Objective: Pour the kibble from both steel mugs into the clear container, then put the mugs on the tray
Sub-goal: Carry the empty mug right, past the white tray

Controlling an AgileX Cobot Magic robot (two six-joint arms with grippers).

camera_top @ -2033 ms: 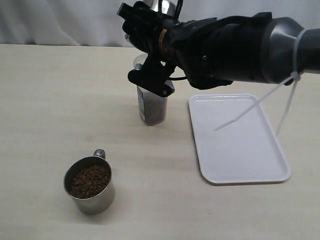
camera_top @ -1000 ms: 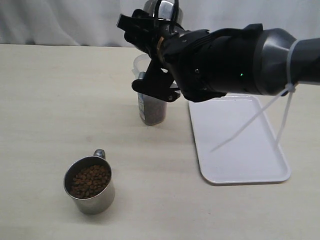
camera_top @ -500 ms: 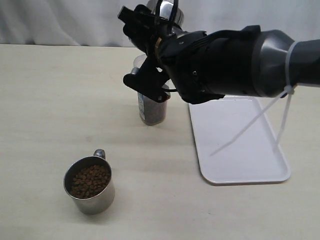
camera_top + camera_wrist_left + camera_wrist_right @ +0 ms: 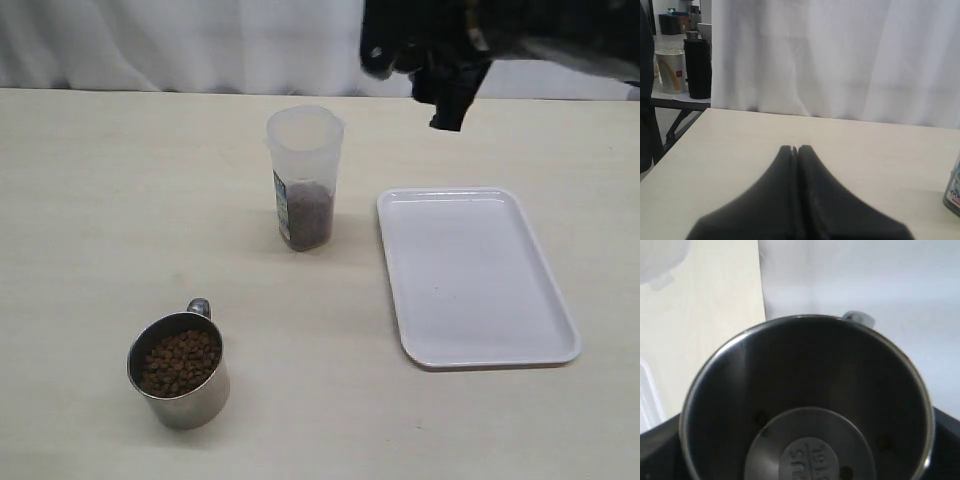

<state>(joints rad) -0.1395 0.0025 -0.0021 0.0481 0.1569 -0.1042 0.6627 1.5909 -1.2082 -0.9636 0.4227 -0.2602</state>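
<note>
While left hand [image 4: 797, 152] clenched, empty, right hand [image 4: 447, 100] wide, grasping empty steel mug [image 4: 805, 400].

Pale table [image 4: 100, 200]; white curtain [image 4: 840, 60] behind; black cylinder [image 4: 698, 67] beyond.

Mid-table: clear container [image 4: 305, 175], upright, kibble [image 4: 306, 218] in lower part. Right of it, apart: tray [image 4: 480, 340], flat on table [image 4: 90, 200]. Front left, well apart from both: steel mug [image 4: 180, 372], upright, kibble inside. In right gripper [image 4: 445, 90], aloft behind tray: second steel mug [image 4: 805, 390].
</note>
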